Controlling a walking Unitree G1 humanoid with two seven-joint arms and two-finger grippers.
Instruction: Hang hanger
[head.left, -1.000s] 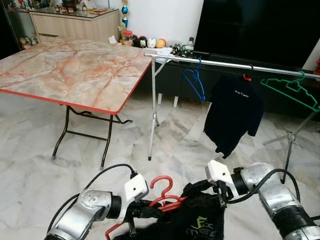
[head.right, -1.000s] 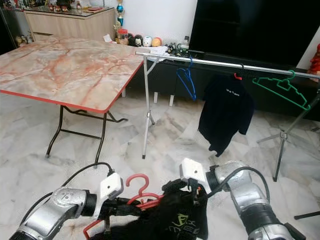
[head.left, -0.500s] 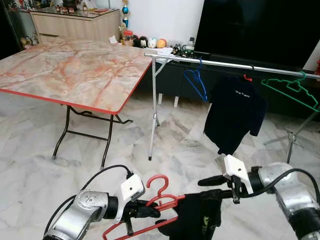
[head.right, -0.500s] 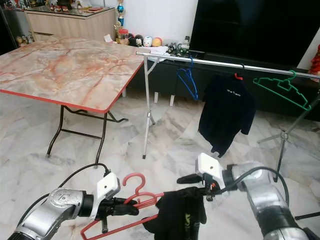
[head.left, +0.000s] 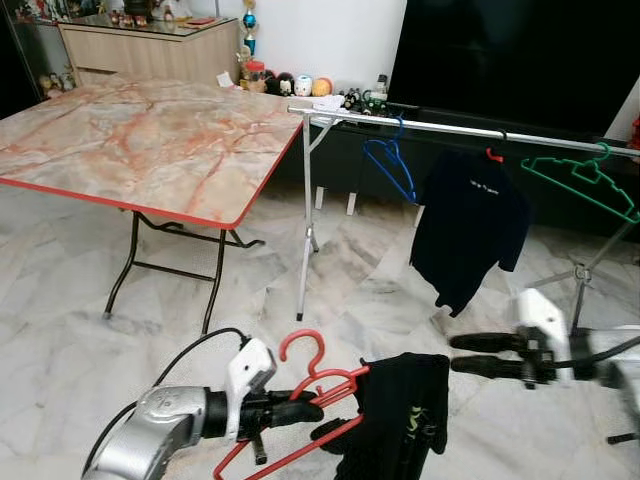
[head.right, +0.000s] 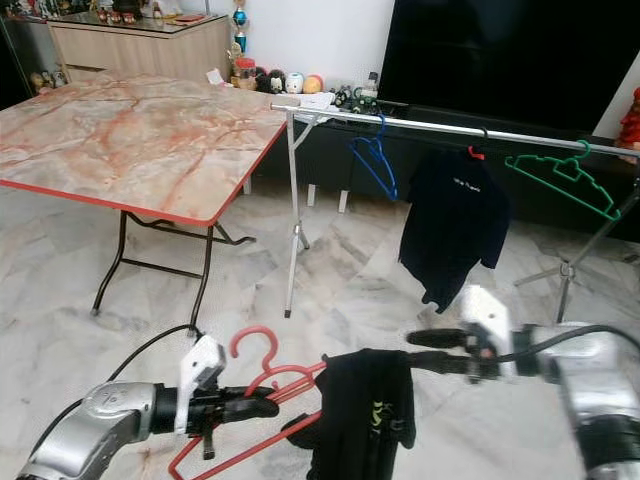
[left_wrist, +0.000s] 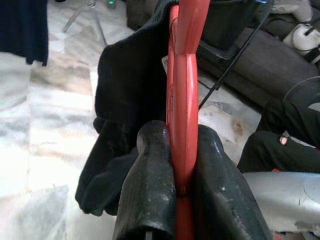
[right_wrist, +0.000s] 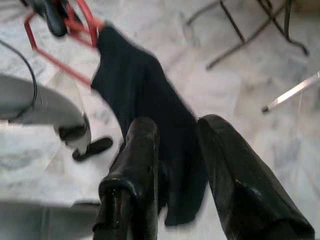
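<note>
A red hanger (head.left: 328, 384) carries a black garment (head.left: 402, 412) draped over one end, low in front of me. My left gripper (head.left: 302, 410) is shut on the hanger's neck; in the left wrist view the red bar (left_wrist: 182, 100) is pinched between the two fingers (left_wrist: 150, 190). My right gripper (head.left: 458, 353) hovers open to the right of the garment, apart from it, with nothing between its fingers. The right wrist view looks past its fingers (right_wrist: 142, 145) at the garment (right_wrist: 145, 100). A metal clothes rail (head.left: 450, 128) stands ahead.
On the rail hang a blue hanger (head.left: 390, 165), a black T-shirt (head.left: 468, 225) and a green hanger (head.left: 580, 180). A marble-topped folding table (head.left: 150, 140) stands to the left. A dark TV and a low cabinet sit behind the rail. The floor is marble tile.
My right gripper let go of the black garment and drew away to the right. The garment now hangs from the hanger alone. The left gripper keeps its hold, and the hanger has barely moved.
</note>
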